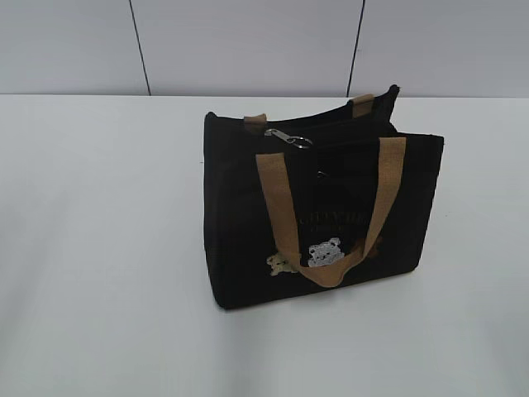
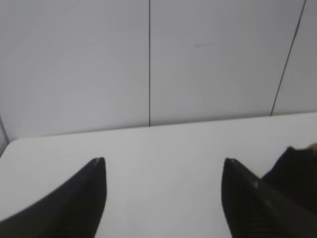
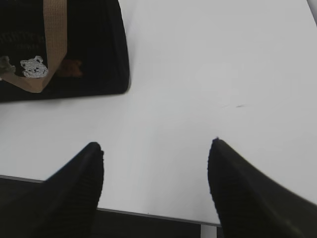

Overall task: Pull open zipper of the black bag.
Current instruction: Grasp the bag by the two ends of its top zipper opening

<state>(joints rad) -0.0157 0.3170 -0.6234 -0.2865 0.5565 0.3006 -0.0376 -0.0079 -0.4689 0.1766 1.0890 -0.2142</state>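
**Approach: Zipper Pull Not Yet Grasped**

The black bag (image 1: 318,219) stands upright mid-desk (image 1: 99,248). Both grippers are apart and empty: the left gripper (image 2: 163,171) well to the left of the bag, the right gripper (image 3: 156,151) in front of it. Steady the bag, then pinch the silver zipper pull (image 1: 289,137) at the top's left end. The zipper line's extent is hard to make out, black on black.

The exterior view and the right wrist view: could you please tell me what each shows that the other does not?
Only the exterior view shows the black bag's top edge, with the zipper's silver pull lying there, and the wall behind. Only the right wrist view shows the right gripper, open over bare table near its front edge, apart from the bag. Both share the bag's face with the white bear figure, a tan handle and the white table.
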